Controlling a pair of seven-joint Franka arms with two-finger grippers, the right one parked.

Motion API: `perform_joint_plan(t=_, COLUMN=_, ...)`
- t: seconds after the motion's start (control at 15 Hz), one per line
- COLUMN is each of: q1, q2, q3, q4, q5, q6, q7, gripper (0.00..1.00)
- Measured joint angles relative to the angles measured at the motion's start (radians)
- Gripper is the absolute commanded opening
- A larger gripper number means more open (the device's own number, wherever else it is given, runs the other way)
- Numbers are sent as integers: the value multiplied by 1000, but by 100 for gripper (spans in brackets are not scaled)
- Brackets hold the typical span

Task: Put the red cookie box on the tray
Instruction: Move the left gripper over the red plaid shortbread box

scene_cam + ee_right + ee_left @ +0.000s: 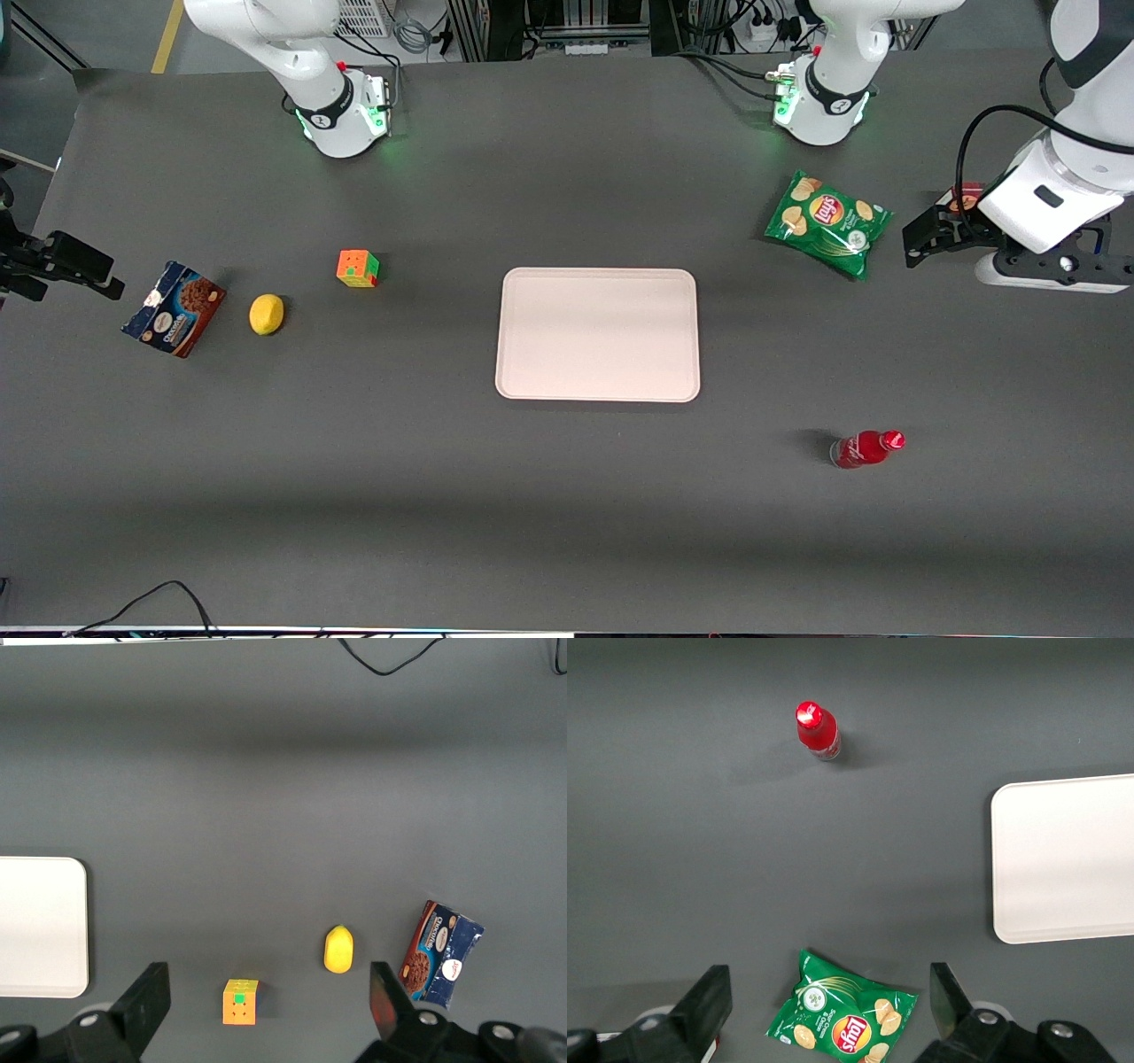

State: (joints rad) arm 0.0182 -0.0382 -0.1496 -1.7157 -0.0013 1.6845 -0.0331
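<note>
Cookie box (966,197) mostly hidden under the left arm in front view, only a red sliver showing. Gripper (930,237) there is dark, side-on; finger gap unreadable. Wrist view: tray (1063,859) and chips bag (842,1014) cut off at the frame edge.

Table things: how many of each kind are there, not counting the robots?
Cookie boxes: 2, dark-blue cardboard box, dark-red cardboard box beside the open gripper
Green crisp bag: 1
Red plastic bottle: 1
Yellow lemon: 1
Colourful puzzle cube: 1
Pale pink flat tray: 1
Total: 7
</note>
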Motion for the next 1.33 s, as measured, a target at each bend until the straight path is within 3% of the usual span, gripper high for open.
perform_joint_plan(t=0.47, q1=0, q2=0, q3=1, q4=0, q5=0, q6=0, q7=2, gripper=100)
perform_joint_plan(t=0.67, q1=8, q2=0, q3=4, q4=0, q5=2, q6=-1, q7=118, gripper=100)
perform_joint_plan(t=0.93, q1=60, q2=0, q3=13, q4=0, q5=13, q6=-6, q7=406, gripper=100)
perform_joint_plan(t=1.33, q1=155, q2=-33, q3=58, q4=-64, q5=75, q6=-16, q7=1050, gripper=100)
